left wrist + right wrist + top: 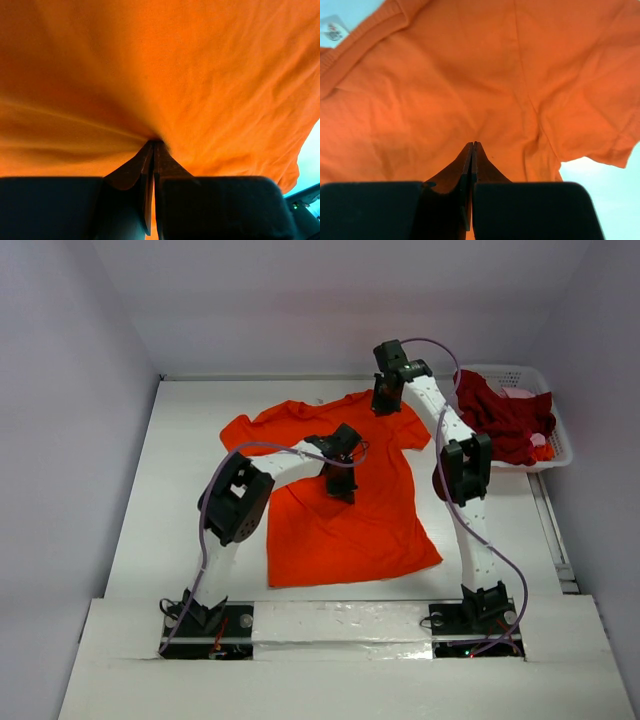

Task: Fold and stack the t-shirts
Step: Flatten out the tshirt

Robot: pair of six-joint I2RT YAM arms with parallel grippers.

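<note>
Orange shirt (330,535) lies flat mid-table; left gripper (343,494), jaws closed, presses its middle, cloth puckering there; right gripper (385,405), closed too, touches its far right shoulder

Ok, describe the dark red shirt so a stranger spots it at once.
Look to the far right corner of the table, where a white lattice basket sits. The dark red shirt lies crumpled inside it. Unlike the orange shirt spread flat mid-table, it is darker and bunched.

Spread t-shirt (340,530) on table (180,490); basket (563,445) right, bundled t-shirt (500,420) inside.
</note>
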